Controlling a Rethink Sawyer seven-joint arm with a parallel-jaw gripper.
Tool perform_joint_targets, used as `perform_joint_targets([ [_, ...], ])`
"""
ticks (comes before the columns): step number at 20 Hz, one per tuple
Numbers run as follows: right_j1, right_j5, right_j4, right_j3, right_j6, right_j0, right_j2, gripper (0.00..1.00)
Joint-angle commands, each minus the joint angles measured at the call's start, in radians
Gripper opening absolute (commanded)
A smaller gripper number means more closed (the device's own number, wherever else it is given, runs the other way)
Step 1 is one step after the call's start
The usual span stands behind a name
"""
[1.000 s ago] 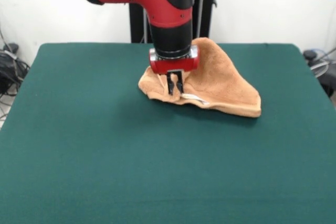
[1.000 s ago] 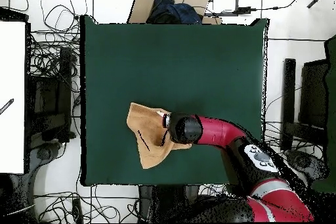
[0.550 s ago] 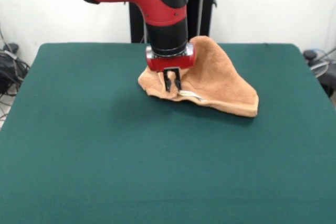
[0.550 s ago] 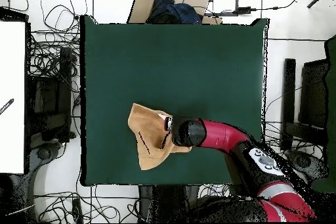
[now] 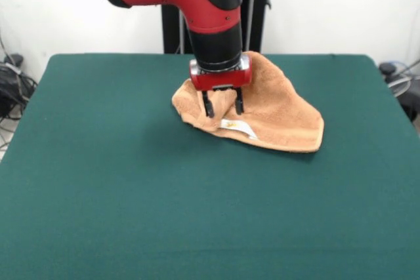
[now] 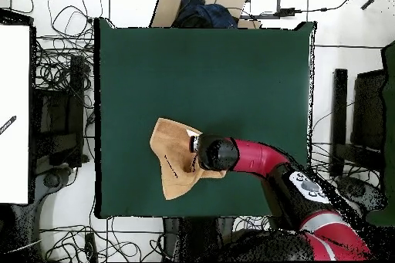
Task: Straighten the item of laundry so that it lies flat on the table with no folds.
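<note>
Front view, left to right. The gripper (image 5: 222, 103) hangs from the red and black arm (image 5: 197, 4) over the left end of the towel (image 5: 275, 113). Its two fingers (image 5: 207, 104) stand spread apart, one on each side of a raised fold of cloth; the fold sits between them, and whether the tips press it cannot be told. The white label (image 5: 237, 126) lies on the near edge, just right of and nearer than the fingers.

The towel lies crumpled on the far half of the green tabletop (image 5: 131, 195), slightly right of centre. It forms a rough wedge: a rounded lobe at the left under the fingers, a peak at the far side behind the arm's wrist, and a blunt corner at the near right. Its long axis runs from far left to near right.

Overhead view: the towel (image 6: 171, 160) shows as a tapering shape beside the arm's wrist (image 6: 217, 153), which hides the gripper.
</note>
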Motion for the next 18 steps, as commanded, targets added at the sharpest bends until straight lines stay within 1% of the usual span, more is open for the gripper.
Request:
perform_joint_targets([
  [1,0.025,-0.056,-0.033,0.016,0.069,0.008,0.082,1.0],
  [2,0.027,-0.06,-0.034,0.016,0.068,0.006,0.084,1.0],
  [3,0.029,-0.066,-0.036,0.017,0.07,0.007,0.083,0.0],
  [18,0.027,-0.073,-0.031,0.012,0.081,0.012,0.08,0.0],
])
